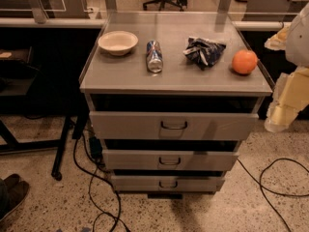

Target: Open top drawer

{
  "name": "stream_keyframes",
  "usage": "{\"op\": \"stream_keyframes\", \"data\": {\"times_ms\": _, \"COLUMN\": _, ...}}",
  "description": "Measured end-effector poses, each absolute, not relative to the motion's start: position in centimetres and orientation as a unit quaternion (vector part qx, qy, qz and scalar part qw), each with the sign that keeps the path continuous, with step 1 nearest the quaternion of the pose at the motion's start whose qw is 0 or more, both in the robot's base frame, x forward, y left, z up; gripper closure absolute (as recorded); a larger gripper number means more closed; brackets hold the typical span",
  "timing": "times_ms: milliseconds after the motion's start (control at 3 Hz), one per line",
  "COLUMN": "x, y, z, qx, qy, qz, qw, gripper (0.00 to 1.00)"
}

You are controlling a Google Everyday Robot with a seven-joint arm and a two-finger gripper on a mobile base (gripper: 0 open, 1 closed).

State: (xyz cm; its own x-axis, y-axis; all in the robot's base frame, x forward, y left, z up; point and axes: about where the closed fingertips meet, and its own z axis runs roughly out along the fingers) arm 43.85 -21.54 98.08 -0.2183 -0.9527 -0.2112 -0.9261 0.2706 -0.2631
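A: Where's the tool?

B: Right edge of frame, abt mid-height. The tool (pixel 279 116) is a cream-coloured piece hanging down beside the cabinet's right side, just past the corner of the counter (pixel 174 79). Not touching anything I can see. Wide or narrow? Wide.

A: And the top drawer?

B: The top drawer (pixel 125 125) is centre frame, directly under the counter, widest of the 3 grey fronts. Small dark wire handle (pixel 174 125) in the middle. There's a dark gap betw its upper edge and the counter. Inside isn't visible. The tool is off to the right of the drawer's right end, well apart from the handle.

A: What's below?

B: Middle drawer (pixel 130 160), then bottom drawer (pixel 130 183), each w/ a similar handle and a dark strip above it.

A: On top?

B: Left to right: pale bowl (pixel 118 42), upright; can (pixel 154 56) lying on its side; crumpled blue-white bag (pixel 204 51); orange (pixel 245 62) near the right edge. All apart from each other.

A: Floor?

B: Speckled. Black cables (pixel 91 178) lower left of the cabinet, another loop lower right. Dark shoe (pixel 12 190) at far lower left.
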Motion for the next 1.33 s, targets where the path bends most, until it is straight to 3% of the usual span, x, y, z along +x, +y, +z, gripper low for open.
{"op": "stream_keyframes", "data": {"times_ms": 1333, "x": 45.0, "y": -20.4, "z": 88.3, "qx": -0.618, "qy": 0.777, "qz": 0.005, "qw": 0.122, "gripper": 0.0}}
